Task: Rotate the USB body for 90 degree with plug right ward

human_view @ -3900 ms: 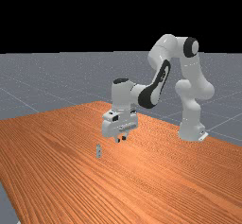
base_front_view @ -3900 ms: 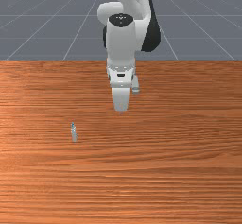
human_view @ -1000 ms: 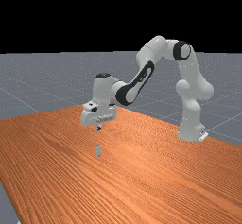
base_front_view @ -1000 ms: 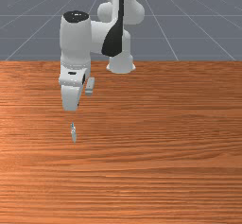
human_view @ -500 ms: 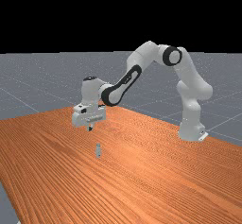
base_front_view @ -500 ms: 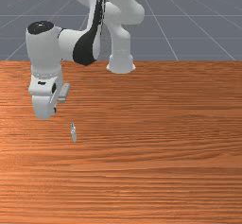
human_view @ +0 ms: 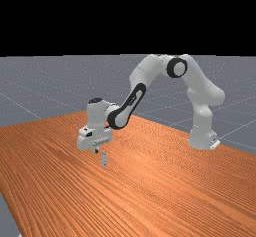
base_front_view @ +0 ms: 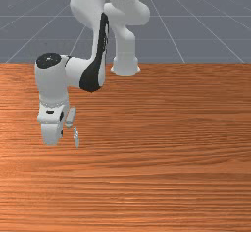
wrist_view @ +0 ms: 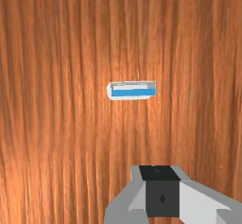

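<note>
In the far view the gripper (human_view: 96, 150) hangs low over the tabletop (human_view: 155, 191), near the USB body (human_view: 104, 159), which rests free on the wood. I can't tell whether the gripper is apart or together.

In the front view the arm (base_front_view: 80, 72) holds the gripper off to the front view's left of the USB body, probably lining up before grasping or nudging it. The body stands upright on its end, so the quarter turn looks undone.

In the wrist view the body sits near the middle, well apart from the gripper. Its slim outline suggests it's on its short end: handy for pinching, though likely easy to tip.
</note>
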Controlling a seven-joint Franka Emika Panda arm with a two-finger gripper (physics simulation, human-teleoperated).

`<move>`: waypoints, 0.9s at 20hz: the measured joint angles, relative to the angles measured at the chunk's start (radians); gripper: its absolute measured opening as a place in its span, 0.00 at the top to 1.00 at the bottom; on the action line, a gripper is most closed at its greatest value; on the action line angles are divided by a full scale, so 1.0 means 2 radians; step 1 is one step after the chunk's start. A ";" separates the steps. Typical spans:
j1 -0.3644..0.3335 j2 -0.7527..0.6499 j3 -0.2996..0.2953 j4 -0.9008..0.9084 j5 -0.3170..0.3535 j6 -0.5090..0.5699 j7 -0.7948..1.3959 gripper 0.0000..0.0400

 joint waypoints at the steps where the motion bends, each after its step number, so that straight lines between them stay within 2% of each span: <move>1: -0.001 0.002 0.001 -0.003 0.001 0.008 -0.001 1.00; 18: 0.053 -0.019 -0.001 -0.054 0.000 0.039 0.072 1.00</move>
